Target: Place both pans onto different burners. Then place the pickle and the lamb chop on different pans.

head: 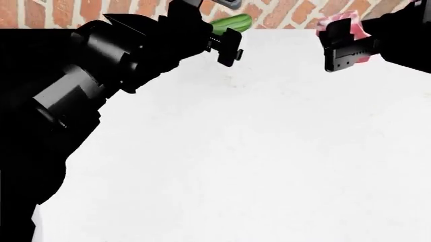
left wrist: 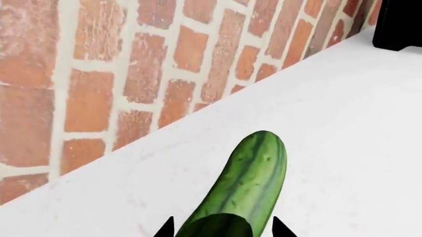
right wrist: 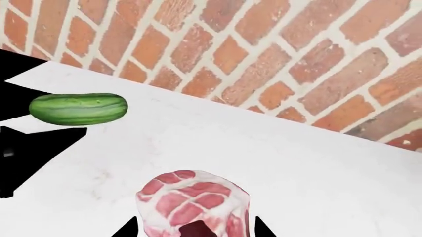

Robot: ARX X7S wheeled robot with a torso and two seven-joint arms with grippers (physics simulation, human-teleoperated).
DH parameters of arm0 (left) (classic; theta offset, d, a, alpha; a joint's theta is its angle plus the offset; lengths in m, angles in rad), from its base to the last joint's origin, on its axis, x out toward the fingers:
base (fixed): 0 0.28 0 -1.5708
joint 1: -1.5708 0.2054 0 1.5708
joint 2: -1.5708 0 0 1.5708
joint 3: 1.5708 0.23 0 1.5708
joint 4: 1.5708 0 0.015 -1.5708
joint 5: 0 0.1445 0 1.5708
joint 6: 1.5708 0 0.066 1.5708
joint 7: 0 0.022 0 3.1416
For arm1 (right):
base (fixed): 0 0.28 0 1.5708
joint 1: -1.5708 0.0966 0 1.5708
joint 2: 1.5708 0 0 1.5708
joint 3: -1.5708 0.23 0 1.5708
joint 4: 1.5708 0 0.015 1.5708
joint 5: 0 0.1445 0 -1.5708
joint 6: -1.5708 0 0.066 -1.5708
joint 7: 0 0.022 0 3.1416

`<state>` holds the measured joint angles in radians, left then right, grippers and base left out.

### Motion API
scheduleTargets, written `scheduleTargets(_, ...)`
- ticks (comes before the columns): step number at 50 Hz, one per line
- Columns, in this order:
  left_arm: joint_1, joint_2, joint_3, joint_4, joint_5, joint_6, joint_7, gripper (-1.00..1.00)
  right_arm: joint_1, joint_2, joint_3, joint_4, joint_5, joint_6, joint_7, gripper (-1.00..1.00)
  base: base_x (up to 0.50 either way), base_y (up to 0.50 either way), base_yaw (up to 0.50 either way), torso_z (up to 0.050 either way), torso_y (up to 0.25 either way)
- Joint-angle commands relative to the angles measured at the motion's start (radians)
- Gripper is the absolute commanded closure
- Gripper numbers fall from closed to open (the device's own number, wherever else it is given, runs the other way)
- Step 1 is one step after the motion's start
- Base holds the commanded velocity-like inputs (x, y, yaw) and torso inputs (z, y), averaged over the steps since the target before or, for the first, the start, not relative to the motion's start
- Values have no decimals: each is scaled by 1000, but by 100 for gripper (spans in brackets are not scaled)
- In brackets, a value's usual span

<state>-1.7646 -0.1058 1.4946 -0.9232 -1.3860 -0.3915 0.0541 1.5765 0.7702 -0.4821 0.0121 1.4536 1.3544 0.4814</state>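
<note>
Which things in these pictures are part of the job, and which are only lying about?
Part of the job:
- pickle, between the left gripper jaws
- lamb chop, between the right gripper jaws

Not part of it:
- white counter
- brick wall

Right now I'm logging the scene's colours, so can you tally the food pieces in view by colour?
Green: 1, the pickle, in the left claw.
Pink-red with white fat: 1, the lamb chop, in the right claw.
Total: 2 food pieces.
</note>
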Motion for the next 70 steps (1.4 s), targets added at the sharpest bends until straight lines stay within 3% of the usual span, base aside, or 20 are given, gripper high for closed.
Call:
scheduleTargets(1, 38, -280, -81, 501, -92, 41, -289, 100, -82, 29, 14, -51, 4, -92, 46, 100, 0, 0, 0, 0, 0)
scheduleTargets(12, 108, -490, -136, 939, -114, 116, -541, 100, -204, 83, 108, -183, 74, -182, 173, 100, 0, 0, 0, 0, 0)
scheduleTargets(22, 182, -612, -160, 1187, -75, 196, -693, 100, -327, 115, 172, -345, 138, -255, 282, 100, 0, 0, 0, 0, 0)
scheduleTargets(26, 215, -643, -166, 1217, -66, 227, -703, 100, -356, 124, 184, -363, 137, -272, 284, 100, 0, 0, 0, 0, 0)
scheduleTargets(48, 266, -642, -170, 1187, -65, 263, -679, 100, -400, 136, 189, -350, 111, -304, 260, 100, 0, 0, 0, -26, 221)
scheduleTargets(57, 270, -645, -173, 1196, -60, 266, -685, 100, -394, 127, 178, -344, 107, -302, 258, 100, 0, 0, 0, 0, 0)
scheduleTargets(70, 268, -642, -173, 1192, -58, 259, -678, 100, -389, 130, 172, -349, 117, -298, 261, 100, -474, 323, 0, 0, 0)
